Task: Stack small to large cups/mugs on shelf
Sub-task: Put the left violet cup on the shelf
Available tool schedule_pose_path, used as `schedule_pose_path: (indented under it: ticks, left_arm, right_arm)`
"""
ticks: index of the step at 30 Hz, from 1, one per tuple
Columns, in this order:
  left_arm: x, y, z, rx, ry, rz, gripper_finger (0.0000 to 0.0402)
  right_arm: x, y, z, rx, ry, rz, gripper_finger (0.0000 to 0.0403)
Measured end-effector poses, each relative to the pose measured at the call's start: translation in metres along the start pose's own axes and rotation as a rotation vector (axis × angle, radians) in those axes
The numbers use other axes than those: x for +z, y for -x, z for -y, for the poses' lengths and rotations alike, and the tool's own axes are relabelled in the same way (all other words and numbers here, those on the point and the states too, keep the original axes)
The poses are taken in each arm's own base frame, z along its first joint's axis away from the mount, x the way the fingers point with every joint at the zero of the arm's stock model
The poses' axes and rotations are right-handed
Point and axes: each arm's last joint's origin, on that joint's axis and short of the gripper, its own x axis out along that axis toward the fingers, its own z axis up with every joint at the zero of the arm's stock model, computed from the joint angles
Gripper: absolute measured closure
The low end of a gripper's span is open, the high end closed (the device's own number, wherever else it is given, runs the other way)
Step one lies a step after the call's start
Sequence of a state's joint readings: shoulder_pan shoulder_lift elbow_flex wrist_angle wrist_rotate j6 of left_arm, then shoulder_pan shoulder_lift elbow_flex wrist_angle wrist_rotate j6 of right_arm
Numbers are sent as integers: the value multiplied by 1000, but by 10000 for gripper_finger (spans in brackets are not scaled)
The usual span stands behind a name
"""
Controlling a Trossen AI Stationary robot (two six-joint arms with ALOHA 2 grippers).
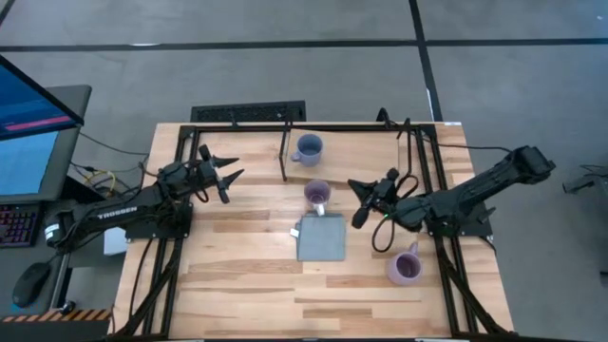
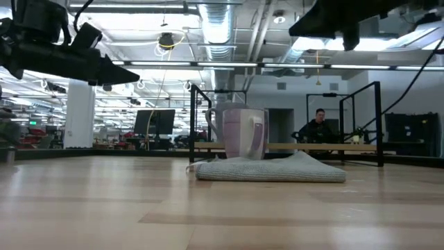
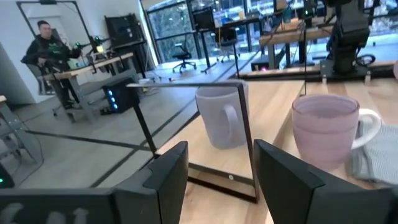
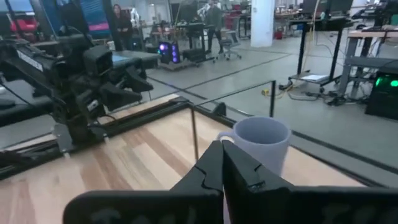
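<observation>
1. The small blue glazed mug [image 1: 308, 148] stands upright on the far part of the light wooden shelf board [image 1: 361, 152], just right of a thin black metal rod of its frame [image 1: 284, 155].
2. A light purple handled mug [image 1: 317, 195] stands near the table's middle, touching the far edge of a flat grey-blue woven cloth square [image 1: 321, 237]; in the low view it sits on the cloth's rumpled edge.
3. A second light purple mug [image 1: 404, 267] stands at the near right, well apart from the others.
4. The left gripper [image 1: 231, 175] hovers left of the blue mug, its dark fingers [image 3: 166, 177] spread apart and empty.
5. The right gripper [image 1: 358, 202] hangs just right of the middle purple mug, fingers [image 4: 239, 174] pressed together, holding nothing.
6. A seated person [image 3: 48, 53] shows in the room beyond the plank tabletop [image 1: 247, 275].
</observation>
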State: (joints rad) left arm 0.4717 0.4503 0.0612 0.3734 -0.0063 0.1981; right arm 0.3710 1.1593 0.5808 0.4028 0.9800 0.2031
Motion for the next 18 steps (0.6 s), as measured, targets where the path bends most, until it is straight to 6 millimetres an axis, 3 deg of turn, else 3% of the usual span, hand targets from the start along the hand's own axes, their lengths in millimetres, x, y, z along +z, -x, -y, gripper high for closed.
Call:
schedule_pose_path:
  ticks: [11,18]
  left_arm:
    - [-9,0,2,-21,-52,-92,228]
    - [-12,1,2,-29,-72,-122,228]
  right_arm:
    - [-26,-17,-25,54,-123,7,379]
    - [-44,-25,-33,43,-205,-14,353]
